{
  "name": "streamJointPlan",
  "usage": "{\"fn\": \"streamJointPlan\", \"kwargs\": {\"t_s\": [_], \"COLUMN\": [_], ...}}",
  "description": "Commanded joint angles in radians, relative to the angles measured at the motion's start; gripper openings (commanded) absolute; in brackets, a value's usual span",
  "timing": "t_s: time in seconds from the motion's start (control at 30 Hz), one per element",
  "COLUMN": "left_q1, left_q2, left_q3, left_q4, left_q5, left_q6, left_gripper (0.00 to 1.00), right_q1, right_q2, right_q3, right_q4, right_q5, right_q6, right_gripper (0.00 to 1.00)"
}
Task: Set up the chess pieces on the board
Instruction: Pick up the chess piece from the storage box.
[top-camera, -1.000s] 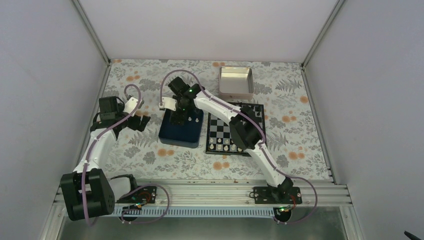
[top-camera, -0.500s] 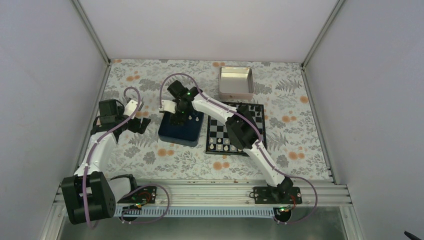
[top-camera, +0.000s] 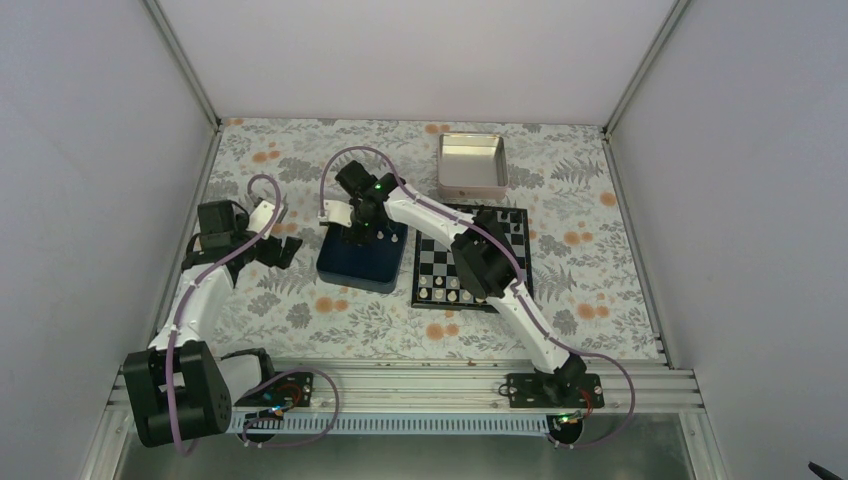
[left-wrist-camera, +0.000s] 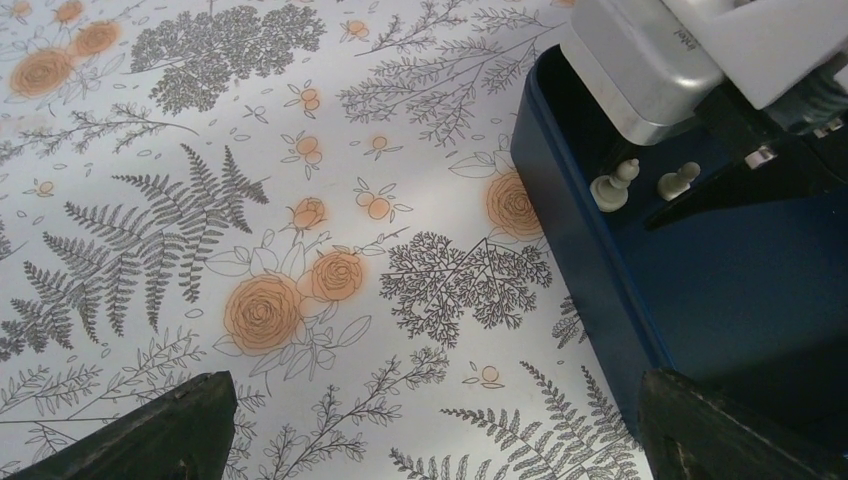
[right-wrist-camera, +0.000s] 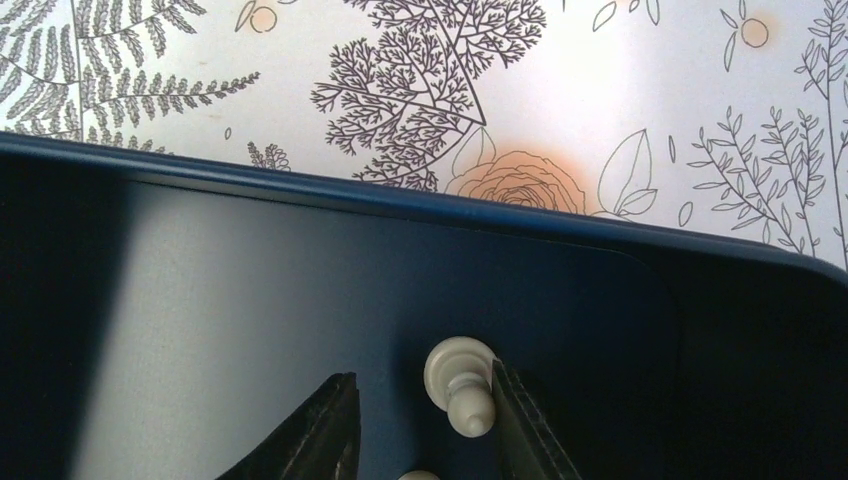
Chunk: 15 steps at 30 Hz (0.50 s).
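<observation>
Over the dark blue tray my right gripper points down. In the right wrist view its jaws are still open, narrowed round a cream chess piece standing on the tray floor. The right finger touches the piece, while the left finger stands apart from it. A second cream piece peeks in at the bottom edge. Both pieces also show in the left wrist view. The board, right of the tray, carries several cream pieces along its near rows. Left of the tray, my left gripper hangs wide open over the cloth, holding nothing.
A silver tin stands behind the board. The blue tray's raised rim lies close to my left gripper's right finger. A flowered cloth covers the table, and white walls close it in on three sides.
My right gripper's jaws have narrowed round the cream piece in the blue tray, and the wrist has shifted slightly. The left arm has barely moved.
</observation>
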Motion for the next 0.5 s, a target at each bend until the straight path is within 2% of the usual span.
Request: {"fn": "streamJointPlan", "kwargs": {"t_s": [0.0,0.27,0.47], "left_q1": [0.008,0.011,0.014], "left_q2": [-0.007,-0.007,-0.011], "left_q3": [-0.015,-0.022,-0.023], "left_q4": [0.02,0.022,0.018], "left_q5": [0.029,0.031,0.04], "left_q6": [0.01,0.016,0.016], "left_gripper": [0.99,0.99,0.98], "right_q1": [0.004,0.005,0.008], "right_q2": [0.014,0.021,0.026], "right_q3": [0.025,0.035,0.042], "right_q4": [-0.001,-0.009,0.007], "right_q5": [-0.037,-0.036,-0.026], "right_q6": [0.004,0.002,0.009], "right_gripper": [0.34,0.26,0.29]}}
